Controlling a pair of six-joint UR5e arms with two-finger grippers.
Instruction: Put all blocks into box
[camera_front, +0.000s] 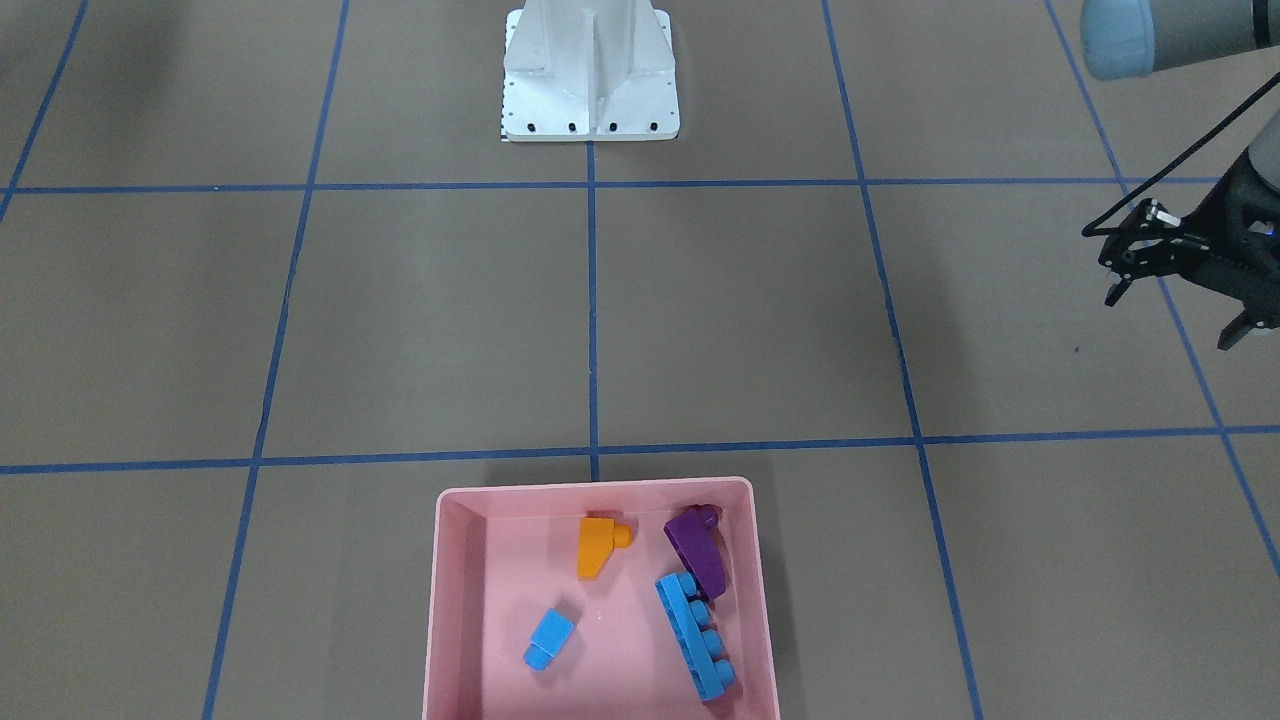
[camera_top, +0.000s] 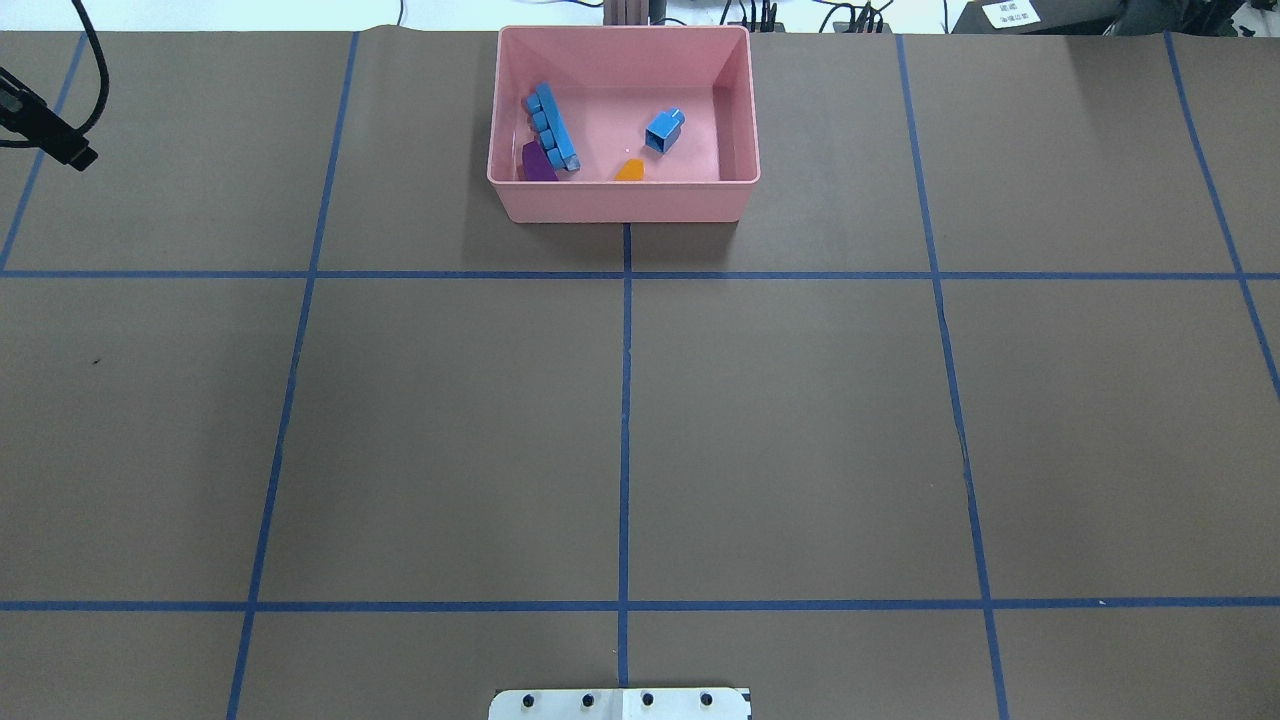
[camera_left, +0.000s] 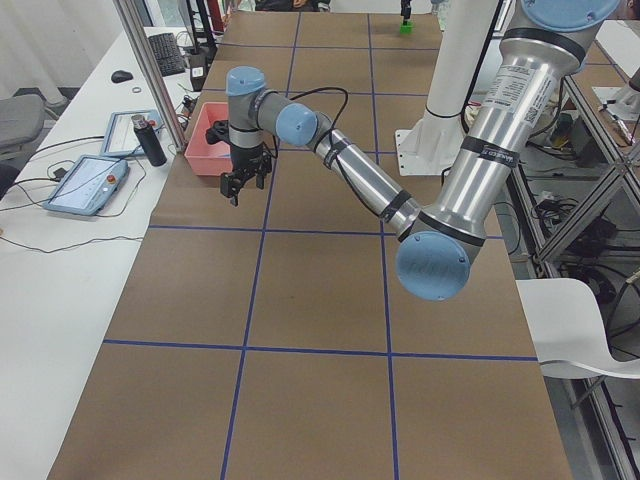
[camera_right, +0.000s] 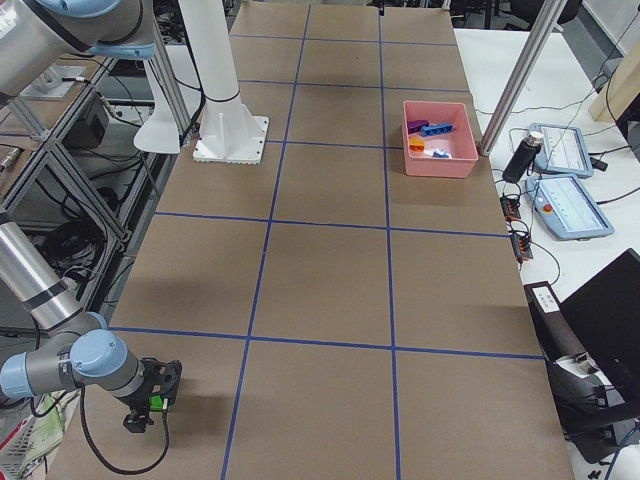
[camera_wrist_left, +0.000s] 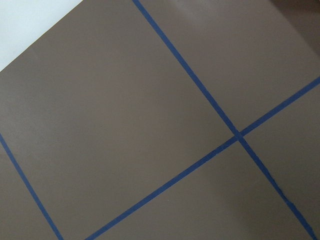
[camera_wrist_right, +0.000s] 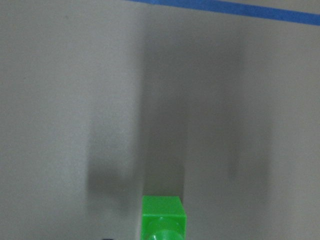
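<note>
Nearest the robot, we see its white base (camera_top: 620, 703) bolted to the brown desk (camera_top: 800, 420), which is marked with blue tape lines.

At the desk's right end, the right arm (camera_right: 70, 365) bends low over the desk, its wrist turned downward. The right gripper (camera_right: 148, 405) hangs just above the surface. The green block (camera_wrist_right: 162, 216) sits at this gripper, well apart from the box. The gripper is open, not clenched on it.

Farther out, the left arm (camera_left: 360, 180) drops from its shoulder to a low elbow, and the forearm reaches across the desk. The left gripper (camera_front: 1175, 312) points down above the desk, beside the box, with fingers spread and nothing between them.

Farthest away, at the desk's edge, stands the pink box (camera_front: 600, 486). Four blocks lie inside: the orange block (camera_front: 597, 546), the small blue block (camera_front: 549, 638), and the purple block (camera_front: 697, 548) touching one end of the long blue block (camera_front: 695, 636).
</note>
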